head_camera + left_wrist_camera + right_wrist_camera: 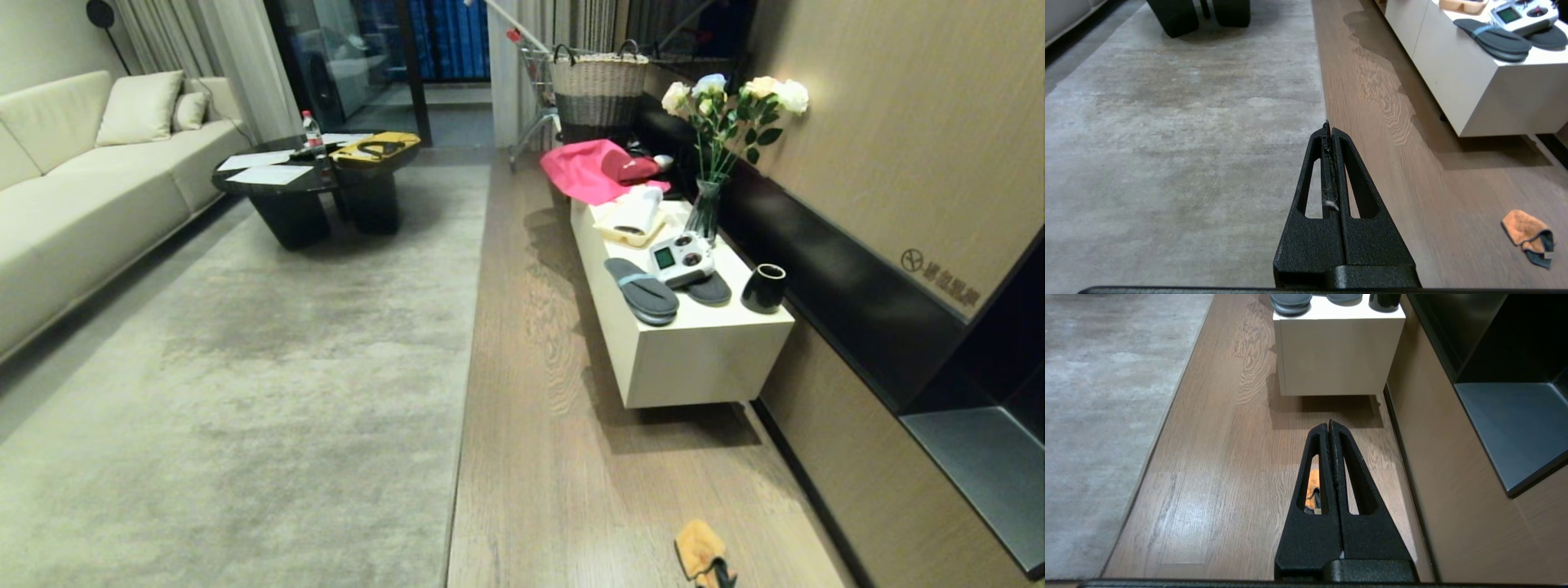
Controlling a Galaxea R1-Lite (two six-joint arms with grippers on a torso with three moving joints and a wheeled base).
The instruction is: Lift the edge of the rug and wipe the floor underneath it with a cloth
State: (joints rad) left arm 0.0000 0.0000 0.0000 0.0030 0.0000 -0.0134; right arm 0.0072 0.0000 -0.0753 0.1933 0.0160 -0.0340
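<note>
Nearest the head camera, the cloth (699, 549) is seen crumpled on the floor (539, 425), well apart from the rug edge (462, 392), which runs straight and flat along the planks. From left to right are found a cream sofa (73, 180), a dark coffee table (310, 184) standing on the rug, and a white cabinet (694, 351) carrying grey slippers (641, 287) and a vase of flowers (718, 155). The left gripper (1329, 134) is held above the rug edge, fingers pressed together, nothing gripped. The right gripper (1329, 428) is held above the cloth (1312, 490), likewise fully closed and empty.
</note>
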